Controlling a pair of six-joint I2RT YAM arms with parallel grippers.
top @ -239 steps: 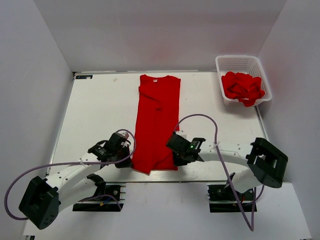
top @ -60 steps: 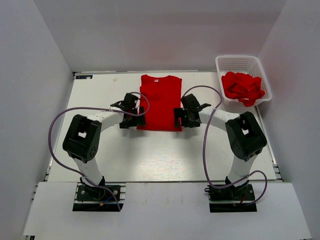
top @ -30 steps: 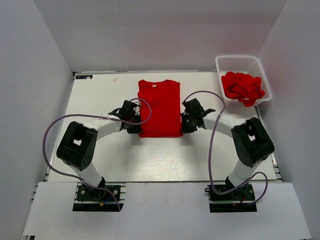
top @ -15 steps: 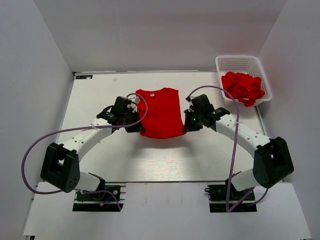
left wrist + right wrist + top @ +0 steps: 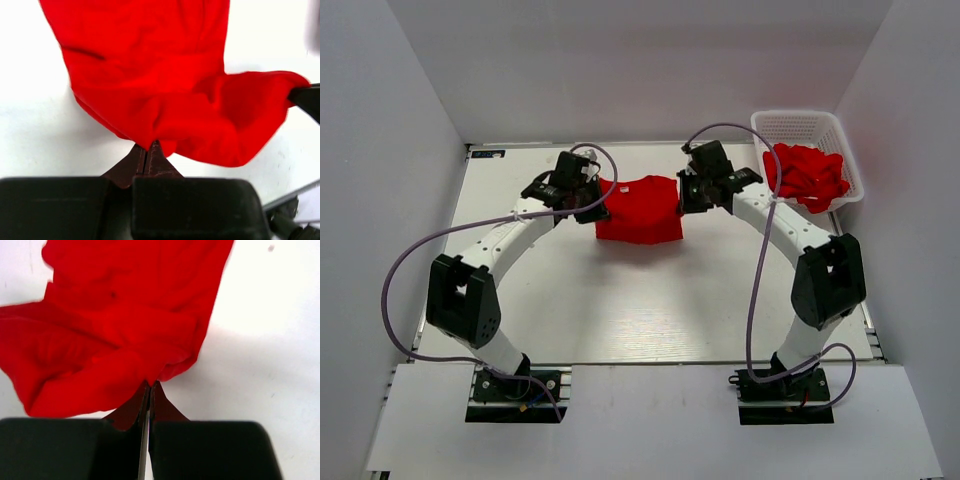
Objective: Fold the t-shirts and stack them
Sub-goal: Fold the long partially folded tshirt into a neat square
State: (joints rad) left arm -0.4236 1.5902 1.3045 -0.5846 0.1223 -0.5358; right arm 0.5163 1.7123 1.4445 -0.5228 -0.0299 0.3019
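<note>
One red t-shirt [image 5: 638, 210] lies with its collar end on the far middle of the table, its near end held up between my two grippers. My left gripper [image 5: 596, 190] is shut on the shirt's left edge; in the left wrist view the cloth [image 5: 165, 95] spills from the pinched tips [image 5: 148, 145]. My right gripper [image 5: 682, 190] is shut on the right edge, with cloth [image 5: 120, 335] rising from its tips [image 5: 151, 383]. More red t-shirts [image 5: 807, 175] lie crumpled in the white basket [image 5: 798, 125].
The basket stands at the table's far right corner, close to my right arm's forearm. White walls enclose the table [image 5: 620, 310] on three sides. Purple cables loop from both arms.
Both grippers have lifted the shirt's near end and carried it toward the far edge; it went from lying flat to being held up between them. The arms have stretched further out.
</note>
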